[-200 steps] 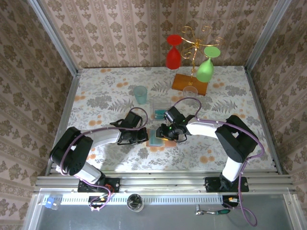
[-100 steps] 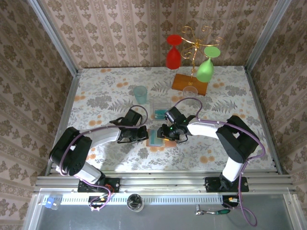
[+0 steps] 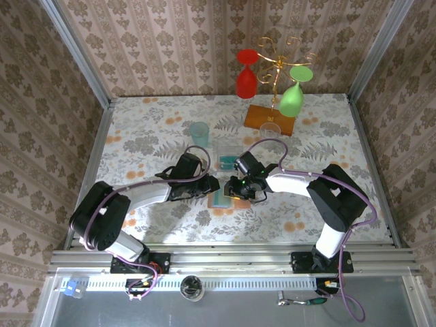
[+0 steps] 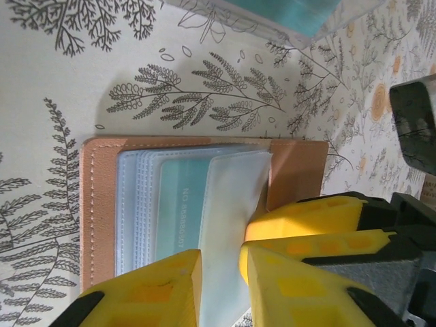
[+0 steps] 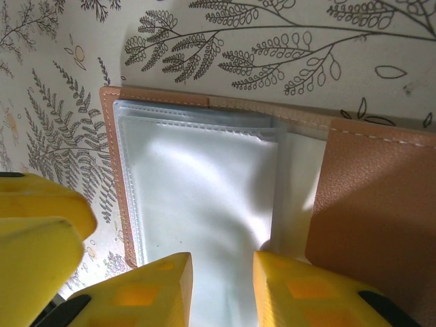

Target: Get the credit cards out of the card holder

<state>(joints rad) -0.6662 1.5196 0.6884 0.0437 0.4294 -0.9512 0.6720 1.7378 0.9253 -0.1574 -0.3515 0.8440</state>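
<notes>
- Card holder is lying open and flat on the tabletop, roughly mid-table, between the two grippers.
- Left gripper is sitting at its left edge. The jaws are standing narrowly parted, with a clear sleeve running up through the gap and no clamp visible.
- Right gripper is sitting at its right edge. Its jaws are also slightly apart, straddling a clear sleeve and not squeezing it.
- In the left wrist view, a teal card is showing inside the stacked sleeves, and the tan cover is framing them.
- The tabletop is wearing a pale cloth with grey fern and orange flower print.
- Damask wallpaper is covering the three walls, and aluminium posts are running up the corners.
- An aluminium rail is carrying both arm bases along the near edge.
- At the back, a gold wire rack on an orange base is holding a red glass and a green glass upside down.
- Teal tumbler is standing left of the rack, and a clear container with teal contents is sitting just behind the card holder.
</notes>
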